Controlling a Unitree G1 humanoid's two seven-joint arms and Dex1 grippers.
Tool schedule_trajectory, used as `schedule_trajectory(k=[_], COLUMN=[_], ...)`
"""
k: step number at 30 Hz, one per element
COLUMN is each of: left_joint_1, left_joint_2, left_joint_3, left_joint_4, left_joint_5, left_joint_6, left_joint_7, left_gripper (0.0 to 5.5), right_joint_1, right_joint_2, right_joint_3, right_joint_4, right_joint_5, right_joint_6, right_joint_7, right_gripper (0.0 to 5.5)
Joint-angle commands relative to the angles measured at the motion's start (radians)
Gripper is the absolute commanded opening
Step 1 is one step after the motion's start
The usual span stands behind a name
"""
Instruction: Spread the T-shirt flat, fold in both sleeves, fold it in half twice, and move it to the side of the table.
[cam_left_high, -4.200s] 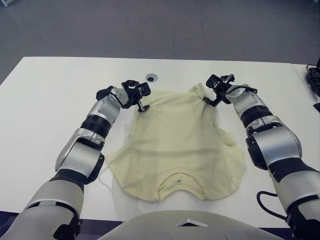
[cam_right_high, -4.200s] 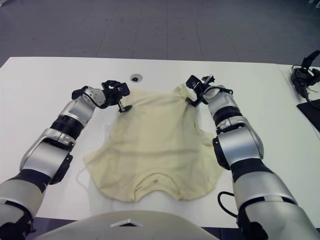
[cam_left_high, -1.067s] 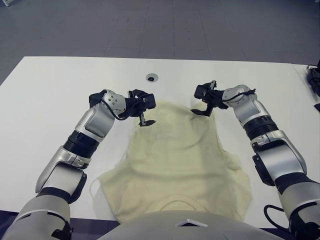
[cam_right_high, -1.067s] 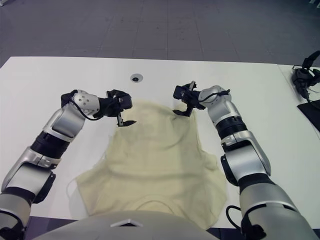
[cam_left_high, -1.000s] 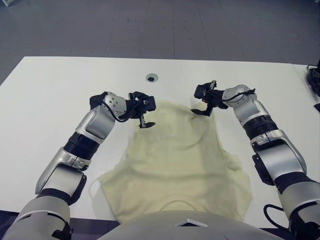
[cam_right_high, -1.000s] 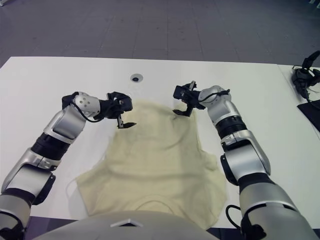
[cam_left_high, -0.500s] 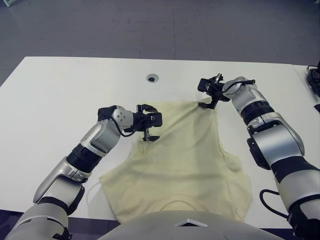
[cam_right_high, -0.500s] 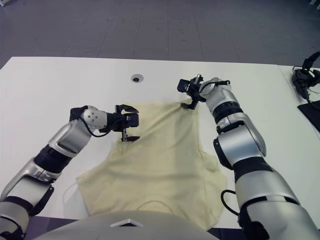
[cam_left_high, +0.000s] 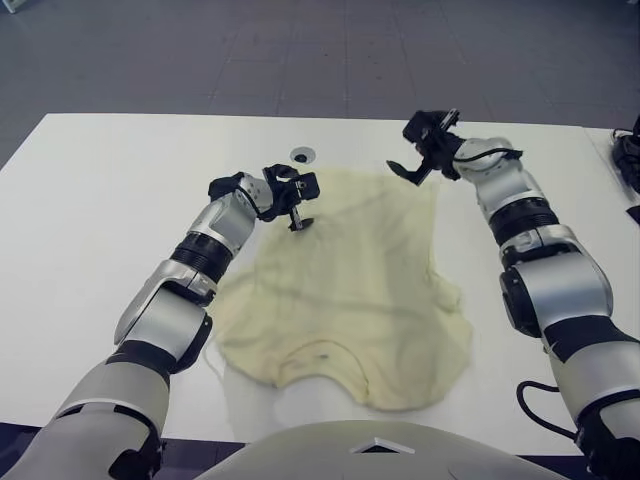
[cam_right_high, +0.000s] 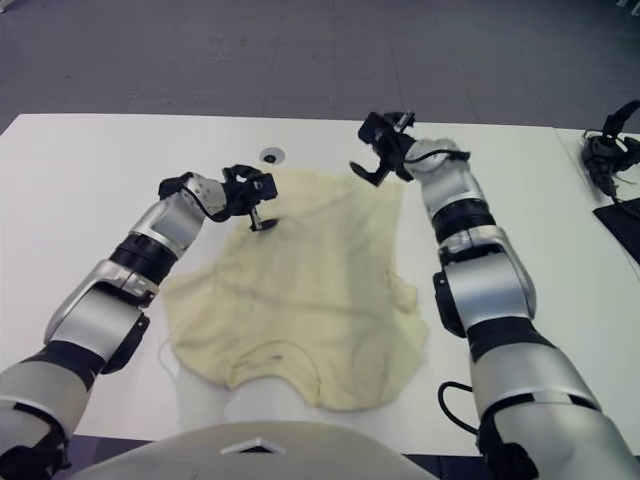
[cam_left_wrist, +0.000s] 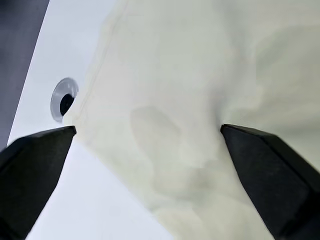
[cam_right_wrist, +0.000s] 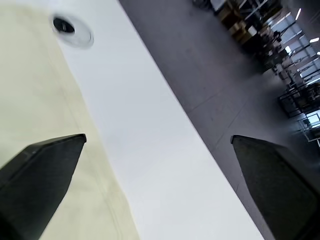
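The left gripper (cam_left_high: 298, 208) is held with its 2 fingers spread apart over the far left corner of the pale yellow T-shirt (cam_left_high: 350, 290), which is laid rumpled mid-table (cam_left_high: 100, 200), collar nearest the robot. The right gripper (cam_left_high: 425, 143), fingers likewise parted, is poised above the far right corner.

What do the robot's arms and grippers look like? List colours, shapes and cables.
The left arm and right arm have rounded silver-grey shells with black ringed joints. The left gripper and right gripper are small and black, each with two dark fingers tapering to wedge tips. A black cable loops beside the right arm.
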Motion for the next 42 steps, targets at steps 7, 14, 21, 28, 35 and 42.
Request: schedule_trajectory(k=[7,14,21,28,35,42], left_joint_1=[0.284,0.678,1.003,1.079,1.046,1.062], left_joint_2=[0.164,0.222,0.153,0.091,0.026,0.018], left_joint_3=[0.407,0.985,1.258,1.166,1.026,0.985], left_joint_4=[-0.705,-1.269,-1.389,-1.31,-1.154,-1.13], left_joint_5=[-0.289,-0.566,-0.695,-0.735,-0.738,-0.77], left_joint_6=[0.239,0.91,1.222,1.122,0.997,0.945], left_joint_7=[-0.074,-0.134,-0.208,-0.122,-0.002,0.058], left_gripper=[5.4,5.4,5.4,5.09,3.87,2.65], right_joint_1=[0.55,0.816,0.987,0.829,0.774,0.756], right_joint_2=[-0.159,0.112,0.417,0.412,0.383,0.361], right_joint_3=[-0.095,-0.461,-0.645,-0.667,-0.634,-0.621], right_joint_4=[-0.851,-1.414,-1.788,-1.808,-1.756,-1.729], right_joint_5=[0.152,0.303,0.429,0.499,0.539,0.574], right_joint_6=[0.42,0.843,1.206,1.359,1.371,1.368], right_joint_7=[0.203,-0.091,-0.224,-0.293,-0.315,-0.33], right_gripper=[5.38,5.38,5.38,5.4,5.4,5.4])
